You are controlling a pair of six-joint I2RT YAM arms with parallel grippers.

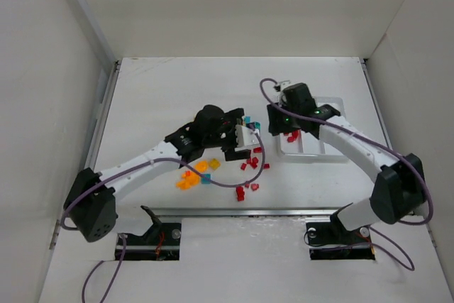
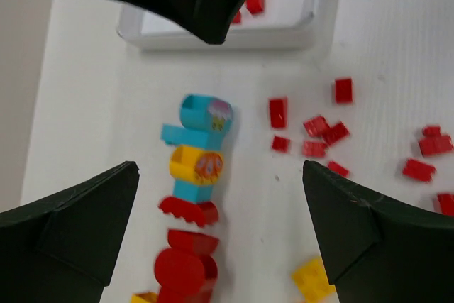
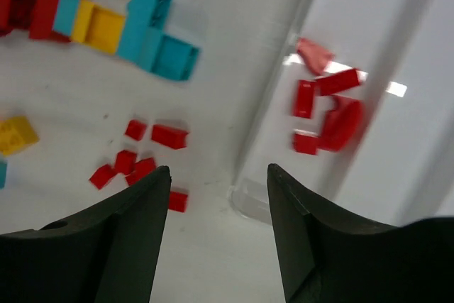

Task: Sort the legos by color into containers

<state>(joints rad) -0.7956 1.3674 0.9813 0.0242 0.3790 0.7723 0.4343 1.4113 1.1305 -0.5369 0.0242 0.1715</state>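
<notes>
At bench (image 1: 163, 97) centre, the left claw (image 2: 218, 168) gapes empty above a joined lego row (image 2: 195, 154), while the right claw (image 3: 218, 172), part-open and empty, overhangs the tray (image 3: 271, 86) rim.

We see a white table (image 1: 163, 90), and its top is flat. A white back wall (image 1: 241, 5) stands at its far side. A left wall (image 1: 35, 104) and a right wall (image 1: 425, 69) stand at its sides, and they are white too. A thin gray strip (image 1: 103, 115) runs along the table's left edge. A shiny rail (image 1: 284, 211) runs along the near edge. In front of the rail we see a white board (image 1: 241, 260).
</notes>
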